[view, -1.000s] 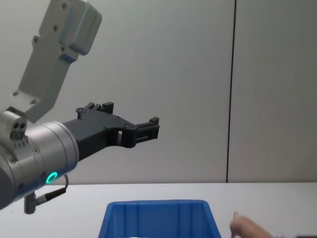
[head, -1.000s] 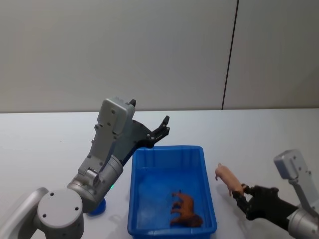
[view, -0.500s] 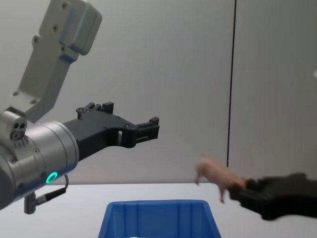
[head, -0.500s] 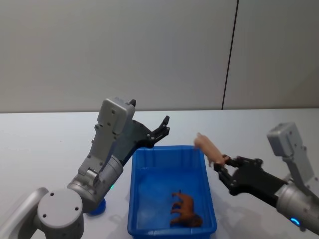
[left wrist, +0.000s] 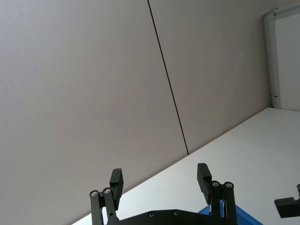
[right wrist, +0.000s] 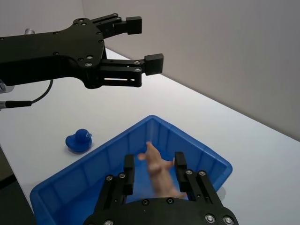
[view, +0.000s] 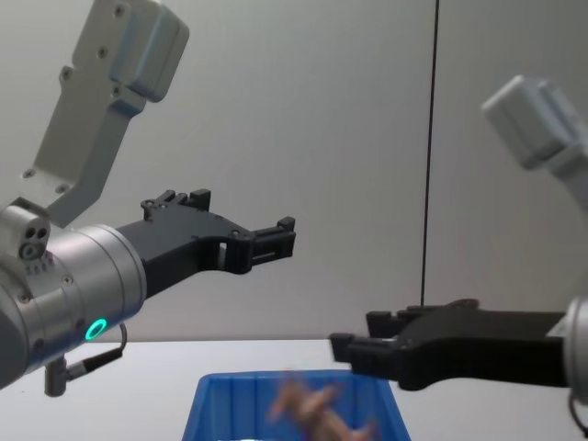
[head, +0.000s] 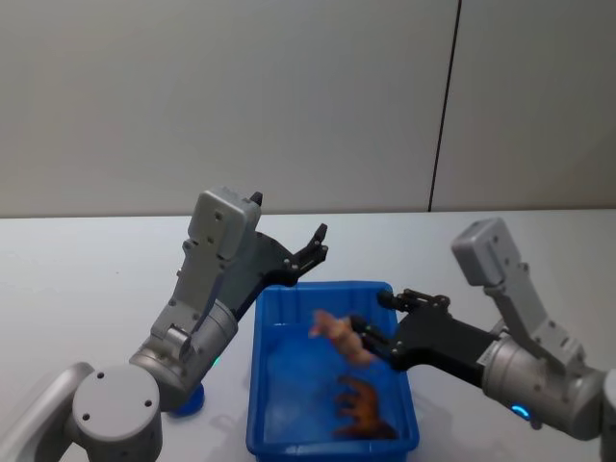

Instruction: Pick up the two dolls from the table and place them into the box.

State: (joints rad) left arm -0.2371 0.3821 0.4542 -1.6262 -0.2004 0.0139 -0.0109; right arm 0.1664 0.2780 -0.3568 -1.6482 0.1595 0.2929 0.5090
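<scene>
The blue box (head: 322,286) stands on the pale table (head: 96,269) in front of me. Over its middle my right gripper (head: 373,316) is open. A pale pink toy pig (head: 337,337) shows blurred in the air just below the fingers, above the box floor; in the right wrist view the pig (right wrist: 157,174) lies between the spread fingers (right wrist: 180,165). A brown animal figure (head: 364,409) lies inside the box near its front. My left gripper (head: 318,245) hangs open and holds nothing, raised behind the box's far left corner.
A small blue duck toy (right wrist: 78,139) sits on the table left of the box, close to my left arm's base. A plain grey wall with a dark vertical seam (head: 445,106) rises behind the table.
My right gripper carried the pink toy pig from the table at the right up and left over the box, then opened; the pig is now dropping. The left arm has not moved.
</scene>
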